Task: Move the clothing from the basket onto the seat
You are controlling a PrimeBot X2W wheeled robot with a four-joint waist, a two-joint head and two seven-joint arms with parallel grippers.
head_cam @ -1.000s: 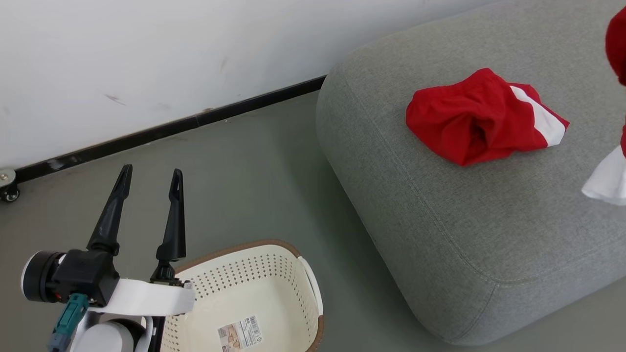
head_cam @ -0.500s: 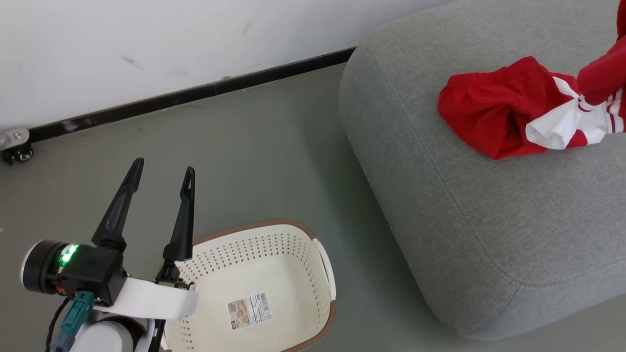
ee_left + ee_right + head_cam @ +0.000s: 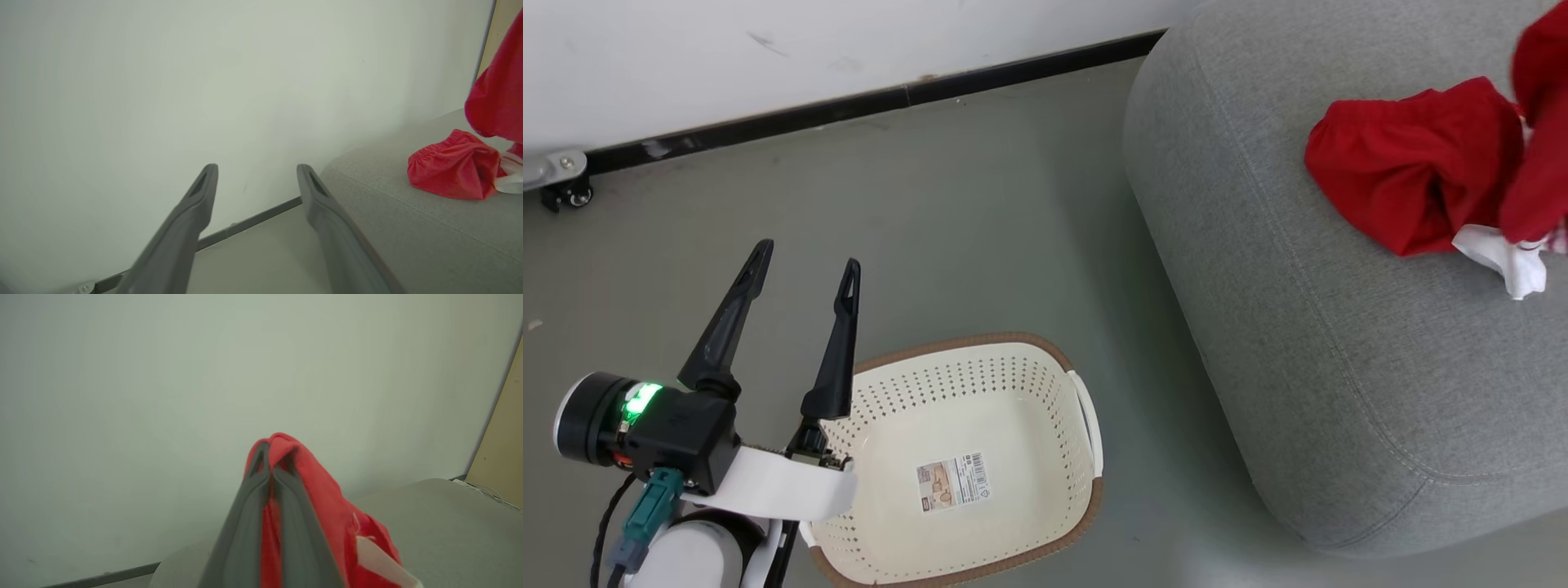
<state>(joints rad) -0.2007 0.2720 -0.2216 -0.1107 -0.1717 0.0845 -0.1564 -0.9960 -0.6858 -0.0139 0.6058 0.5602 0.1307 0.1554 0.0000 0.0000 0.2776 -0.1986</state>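
A crumpled red garment (image 3: 1413,188) lies on the grey sofa seat (image 3: 1339,359), also seen on the seat (image 3: 429,245) as a red heap (image 3: 451,171). A second red garment with white trim (image 3: 1531,188) hangs over it at the right edge, its white end (image 3: 1507,260) touching the seat. My right gripper (image 3: 273,457) is shut on this hanging garment (image 3: 327,506), which drapes over the fingers. The cream basket (image 3: 1045,392) on the floor holds just a label sticker. My left gripper (image 3: 805,265) stands open beside the basket's left rim, nothing between its fingers (image 3: 196,204).
A white wall with a black skirting strip (image 3: 866,102) runs along the back. A small caster wheel (image 3: 568,194) sits by the wall at the left. Grey-green floor (image 3: 980,220) lies between basket and sofa. A tan panel (image 3: 500,457) stands at the far right.
The head camera has swung, shifting the whole picture right and up. The striped garment held at the right has come lower over the first garment, its white end now touching the seat.
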